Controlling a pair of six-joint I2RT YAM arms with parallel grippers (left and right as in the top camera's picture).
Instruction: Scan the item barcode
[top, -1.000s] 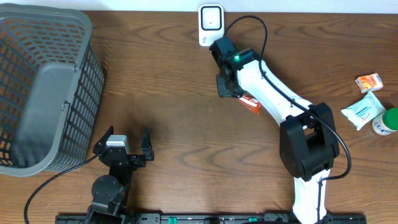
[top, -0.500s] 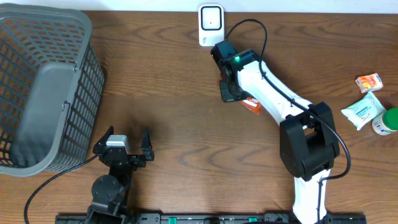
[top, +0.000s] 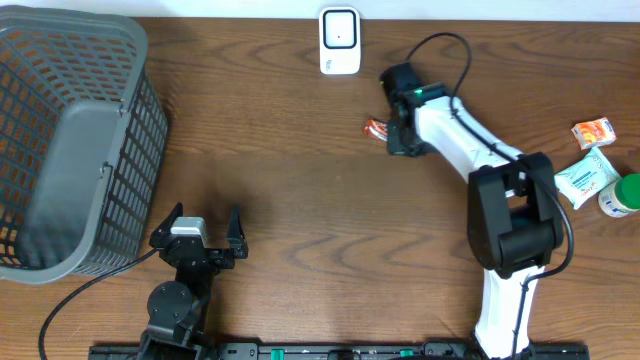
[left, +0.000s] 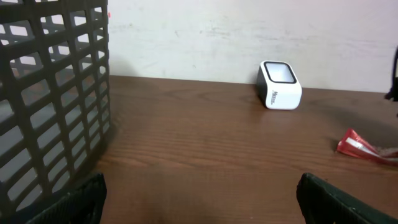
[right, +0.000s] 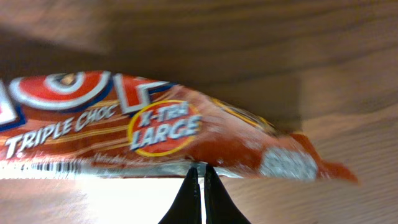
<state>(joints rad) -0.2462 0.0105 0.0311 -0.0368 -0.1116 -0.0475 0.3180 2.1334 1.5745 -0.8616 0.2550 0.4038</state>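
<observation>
step: setting item down on table | right gripper: pinched tight on edge of chocolate bar wrapper, low over table, near barcode scanner | left gripper: spread wide, empty | next: likely open and let go of wrapper

Right gripper: two dark fingers rise from the bottom edge at centre, pressed together with no gap, their tips pinching the lower seam of the wrapper.

Wrapper: red and glossy, lying lengthwise across the frame, cut off at the left edge, tapering to a crimped end at the right. Legible print: "TRIPLE CHOC" and, in a yellow-ringed oval, "X-TRA LARGE". A pale round patch sits near the right end.

Table: brown wood grain, above and right of the wrapper.
</observation>
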